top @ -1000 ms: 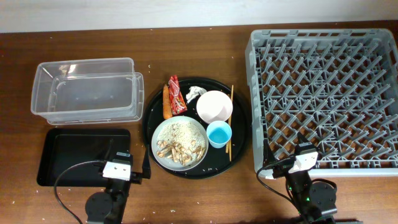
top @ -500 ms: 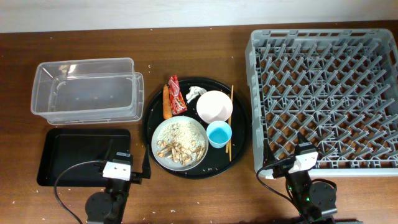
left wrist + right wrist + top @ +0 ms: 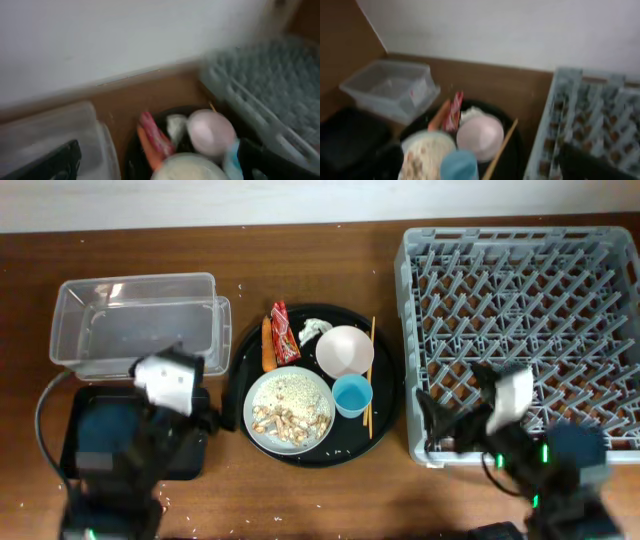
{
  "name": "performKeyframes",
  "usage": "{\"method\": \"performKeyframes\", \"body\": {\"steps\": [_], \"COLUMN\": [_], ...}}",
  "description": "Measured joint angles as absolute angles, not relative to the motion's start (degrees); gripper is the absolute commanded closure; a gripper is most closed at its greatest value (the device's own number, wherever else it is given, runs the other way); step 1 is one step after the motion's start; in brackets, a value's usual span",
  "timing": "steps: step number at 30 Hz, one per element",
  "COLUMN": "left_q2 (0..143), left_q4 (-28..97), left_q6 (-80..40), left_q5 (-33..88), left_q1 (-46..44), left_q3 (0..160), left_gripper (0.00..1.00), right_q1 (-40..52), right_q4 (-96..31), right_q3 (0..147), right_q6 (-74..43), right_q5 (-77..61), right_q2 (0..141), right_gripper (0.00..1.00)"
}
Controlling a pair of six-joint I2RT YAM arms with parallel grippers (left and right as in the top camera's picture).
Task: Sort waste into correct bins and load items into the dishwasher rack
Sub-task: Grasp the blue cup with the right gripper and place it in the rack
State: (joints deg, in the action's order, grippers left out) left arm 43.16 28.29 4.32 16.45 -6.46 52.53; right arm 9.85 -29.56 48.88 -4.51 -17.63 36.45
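Observation:
On the round black tray sit a plate [image 3: 290, 408] of rice and beige scraps, a white bowl [image 3: 345, 350], a light-blue cup [image 3: 352, 395], chopsticks [image 3: 371, 380], a red wrapper [image 3: 284, 332], a carrot [image 3: 268, 345] and a tissue [image 3: 313, 330]. The clear tub [image 3: 135, 325] and shallow black tray [image 3: 85, 405] lie to the left, the grey rack [image 3: 530, 320] to the right. My left gripper [image 3: 228, 405] [image 3: 160, 165] is open and empty, left of the plate. My right gripper [image 3: 430, 415] [image 3: 487, 167] is open and empty at the rack's front left corner. Both wrist views are blurred.
The round black tray's rim [image 3: 385, 430] lies between the bins and the rack. My left arm hangs over the shallow black tray. A white wall runs along the table's far edge.
Both arms have lifted from their rest at the front edge and moved toward the table's middle, blurred by motion. No object has moved.

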Motion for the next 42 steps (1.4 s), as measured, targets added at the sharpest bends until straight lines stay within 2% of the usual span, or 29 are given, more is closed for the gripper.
{"method": "performKeyframes", "body": {"steps": [2,3,5,7,8,9,10,13,16,17,18,19,20,23,26,28,30,31,33,35,39,40,42], "left_q2": [62.74,70.61,77.14,83.11,84.82,86.50,88.38,93.89,102.48,105.36,106.72,108.60,109.01,109.10,107.79,103.39,102.19,102.21,102.21,102.21,102.21,102.21,102.21], "left_q4": [38.15,41.21,40.42,42.57,43.94,45.04,45.30,45.45,46.04,46.81,47.22,47.40,47.35,49.80,62.59,63.61,63.33,63.20,63.24,63.20,63.22,63.29,63.22], "left_q6": [3.84,3.44,2.11,1.43,1.26,1.08,1.04,0.78,-1.21,-2.22,-2.72,-3.09,-3.31,-3.73,-4.19,-2.46,-1.50,-1.30,-1.21,-1.10,-1.10,-1.10,-1.10], "left_q5": [23.88,28.62,37.63,40.60,38.26,32.82,29.45,19.14,10.50,7.62,6.11,4.78,4.34,4.01,10.11,25.06,42.87,55.90,69.36,78.76,84.82,85.54,86.24], "left_q1": [-6.87,-7.14,-7.46,-11.64,-14.74,-19.92,-25.50,-34.28,-38.37,-38.39,-38.35,-38.35,-38.35,-38.35,-34.70,-26.44,-18.98,-13.17,-11.70,-12.10,-13.08,-13.32,-13.89], "left_q3": [70.94,76.42,78.78,79.61,79.64,79.66,79.66,79.85,79.83,79.83,79.83,79.83,79.83,80.84,94.21,101.62,101.95,101.95,101.95,101.95,101.95,101.95,101.95], "left_gripper": [0.01,0.01,0.01,0.01,0.01,0.33,0.38,0.37,0.37,0.43,0.63,0.92,1.00,1.00,1.00,0.99,1.00,1.00,0.99,1.00,1.00,1.00,0.99], "right_q1": [9.91,9.89,9.85,9.28,8.19,5.34,1.34,-6.04,-7.05,-7.05,-7.05,-7.05,-7.05,-7.05,-7.05,-7.05,-7.09,-7.09,-6.68,-2.63,5.58,6.35,10.59], "right_q4": [-47.68,-50.65,-62.59,-65.80,-66.61,-67.53,-69.43,-76.34,-78.28,-78.30,-78.54,-78.54,-78.54,-79.09,-79.09,-78.85,-78.85,-78.59,-76.03,-71.44,-53.43,-51.24,-46.06], "right_q3": [72.66,77.19,87.37,88.51,88.51,88.62,88.71,89.06,89.06,89.06,89.06,89.06,89.06,89.06,89.10,89.10,89.10,89.10,89.10,89.17,89.32,89.19,89.27], "right_q6": [-4.60,-4.62,-4.71,-7.73,-10.68,-13.80,-16.80,-19.20,-18.81,-18.28,-17.76,-17.56,-17.52,-17.32,-15.86,-7.46,3.18,10.81,16.43,18.94,13.52,11.88,8.08], "right_q5": [-17.47,-17.52,-19.86,-19.92,-18.57,-16.99,-15.70,-14.81,-14.61,-14.61,-14.61,-14.61,-14.61,-14.61,-14.61,-23.44,-39.22,-50.74,-61.12,-67.70,-69.97,-69.25,-67.72], "right_q2": [59.22,64.71,74.89,79.11,79.46,79.44,79.44,79.40,79.40,79.40,79.40,79.40,79.40,79.40,79.33,79.33,79.33,79.33,79.35,79.35,79.46,79.46,79.66], "right_gripper": [0.02,0.02,0.01,0.02,0.02,0.02,0.02,0.02,0.02,0.02,0.02,0.02,0.02,0.02,0.02,0.02,0.03,0.03,0.04,0.05,0.05,0.07,0.30]}}
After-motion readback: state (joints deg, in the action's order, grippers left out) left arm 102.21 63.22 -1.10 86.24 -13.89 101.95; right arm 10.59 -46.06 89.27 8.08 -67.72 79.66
